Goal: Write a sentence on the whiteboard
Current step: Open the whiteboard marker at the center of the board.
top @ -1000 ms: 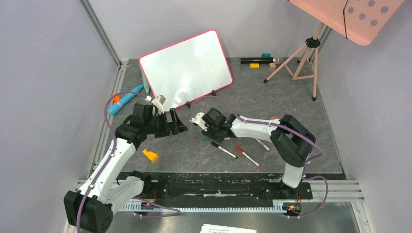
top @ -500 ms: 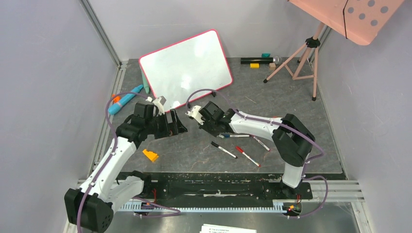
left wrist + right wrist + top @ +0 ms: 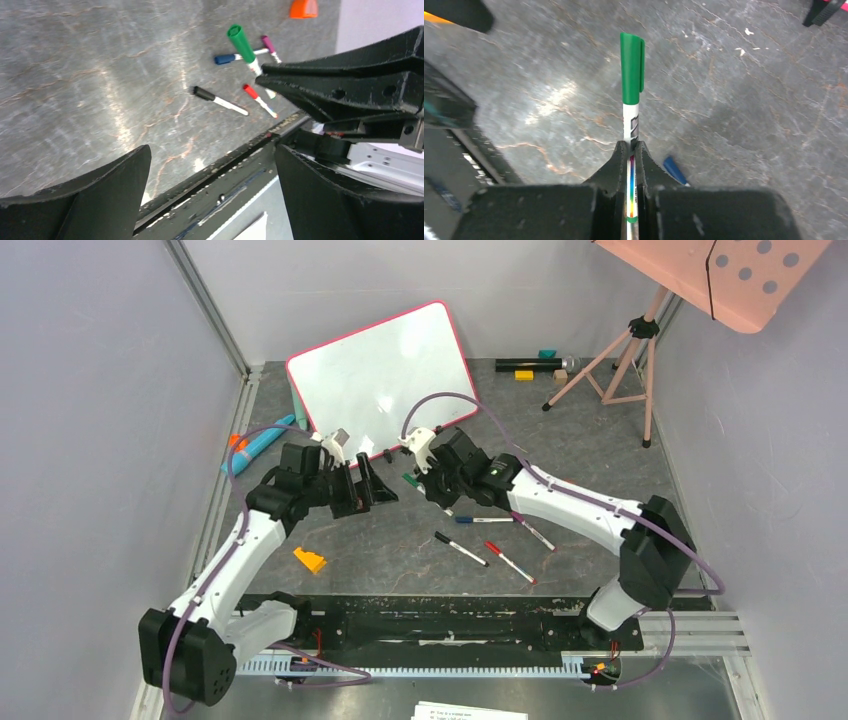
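From above, the large glossy white whiteboard with the pink-red rim (image 3: pixel 385 370) stands tilted at the far edge of the dark grey bench (image 3: pixel 600 470), toward its left corner. Its face looks bare, with no sentence on it that I can see. My right claw (image 3: pixel 420 483) is clenched on a green-capped white marker (image 3: pixel 409 480) just in front of the board's near edge. My left claw (image 3: pixel 380 488) hangs released, jaws wide, just beside it and facing it.

Through my left wrist camera, my left claw (image 3: pixel 212 152) frames the green-capped white marker (image 3: pixel 241 42) sticking out of my right claw (image 3: pixel 265 72). A black-capped pen (image 3: pixel 220 102), a red-capped pen (image 3: pixel 257 100) and a blue-capped pen (image 3: pixel 232 57) lie loose on the bench behind.

Through my right wrist camera, my right claw (image 3: pixel 631 150) pinches the marker's barrel (image 3: pixel 632 85), and the cap is on.

I judge that the marker is fetched, while uncapping it and all the writing are left.
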### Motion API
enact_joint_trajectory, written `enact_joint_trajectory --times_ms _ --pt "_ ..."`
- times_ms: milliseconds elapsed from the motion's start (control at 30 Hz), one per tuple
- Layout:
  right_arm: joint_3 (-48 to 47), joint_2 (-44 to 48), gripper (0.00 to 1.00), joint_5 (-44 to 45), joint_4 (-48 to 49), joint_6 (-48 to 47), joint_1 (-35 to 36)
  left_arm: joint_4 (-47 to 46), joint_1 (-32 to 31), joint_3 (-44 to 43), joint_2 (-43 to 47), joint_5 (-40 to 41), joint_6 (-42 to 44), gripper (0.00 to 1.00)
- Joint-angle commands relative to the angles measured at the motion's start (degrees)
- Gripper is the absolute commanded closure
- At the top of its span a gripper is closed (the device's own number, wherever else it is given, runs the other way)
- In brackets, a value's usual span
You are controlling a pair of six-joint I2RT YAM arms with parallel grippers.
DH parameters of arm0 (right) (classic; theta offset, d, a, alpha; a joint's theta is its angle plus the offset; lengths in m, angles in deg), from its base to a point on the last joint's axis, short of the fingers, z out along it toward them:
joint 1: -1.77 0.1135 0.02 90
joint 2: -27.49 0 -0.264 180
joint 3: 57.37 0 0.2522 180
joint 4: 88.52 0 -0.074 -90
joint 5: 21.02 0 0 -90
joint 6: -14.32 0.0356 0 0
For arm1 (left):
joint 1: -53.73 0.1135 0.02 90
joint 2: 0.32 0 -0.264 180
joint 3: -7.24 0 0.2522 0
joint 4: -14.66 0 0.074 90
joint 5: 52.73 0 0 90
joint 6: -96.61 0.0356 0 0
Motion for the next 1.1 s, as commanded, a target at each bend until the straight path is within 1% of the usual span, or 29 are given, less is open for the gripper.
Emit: enact_joint_trajectory --times_ms 0,67,133,233,367,467,667,800,1067 --pt "1.5 4.2 1.00 -7.5 4.8 10.2 0.1 -8.6 -0.3 -1.8 -1.2 -8.1 -7.5 0.00" --pt "1.6 4.5 1.00 -10.7 6.9 13.4 0.2 -11.8 -0.3 -1.0 -1.4 -10.2 -10.6 0.00" --pt "2.3 5.0 1.00 -11.5 8.9 16.2 0.1 -15.7 -0.3 0.4 -1.3 -11.8 -13.4 0.00" --pt "3.5 5.8 1.00 -12.7 12.0 19.2 0.1 -17.9 -0.3 0.7 -1.8 -13.0 -14.5 0.02" --pt "3.4 5.7 1.00 -14.4 12.9 20.8 0.1 -17.1 -0.3 -0.4 -2.6 -12.2 -14.0 0.03" --pt "3.3 5.9 1.00 -15.0 12.9 21.5 0.1 -14.4 -0.3 -1.6 -2.5 -9.8 -12.7 0.06" --pt "4.7 6.4 1.00 -16.5 15.6 24.0 0.2 -13.4 -0.2 -1.1 -2.4 -8.7 -11.7 0.21" --pt "4.4 6.9 1.00 -16.8 15.4 24.1 0.1 -10.8 0.0 -3.0 -2.2 -7.1 -10.1 0.22" --pt "3.5 8.8 1.00 -16.3 10.6 21.5 0.1 -10.2 0.1 -2.4 -1.5 -9.1 -10.2 0.23"
